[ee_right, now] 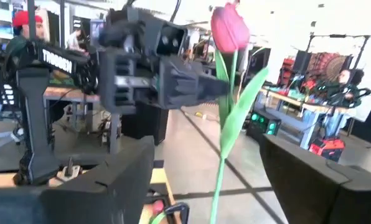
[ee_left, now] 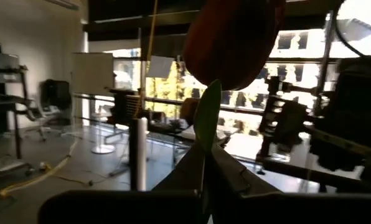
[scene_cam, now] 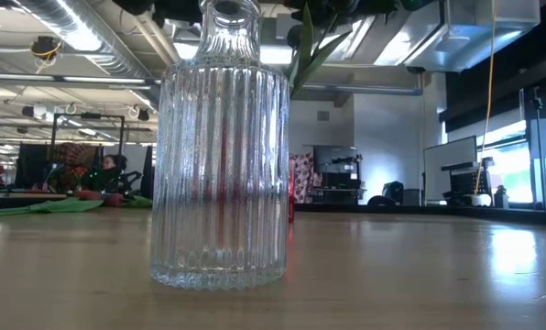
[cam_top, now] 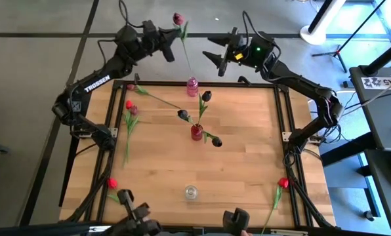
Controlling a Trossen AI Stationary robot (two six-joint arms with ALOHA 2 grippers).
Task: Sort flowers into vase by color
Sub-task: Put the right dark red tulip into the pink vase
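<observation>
My left gripper (cam_top: 174,40) is raised beyond the table's far edge, shut on a magenta-pink tulip (cam_top: 178,18). The tulip's thin stem (cam_top: 186,59) runs down toward the small pink vase (cam_top: 192,85) at the far edge; whether its end is inside, I cannot tell. My right gripper (cam_top: 216,52) hangs open just right of that tulip, touching nothing. A red vase (cam_top: 197,132) at the table's middle holds dark maroon tulips (cam_top: 206,96). A clear ribbed vase (cam_top: 191,192) (scene_cam: 220,147) stands near the near edge. Red and pink tulips (cam_top: 130,108) lie on the table's left. My left gripper pinches the pink tulip's stem (ee_right: 225,93) between its two fingers, a short way below the head (ee_right: 229,28) and at the leaf (ee_left: 206,115). The fingers (ee_right: 198,87) come level from the table's left, across the stem. The tulip stands upright, lifted, its stem hanging below the fingers.
One red tulip (cam_top: 111,183) lies at the near left corner and another (cam_top: 284,183) at the near right corner. A pink tulip (cam_top: 131,86) lies at the far left with its stem running toward the centre. Bare wood shows right of the red vase. People sit at desks in the room behind.
</observation>
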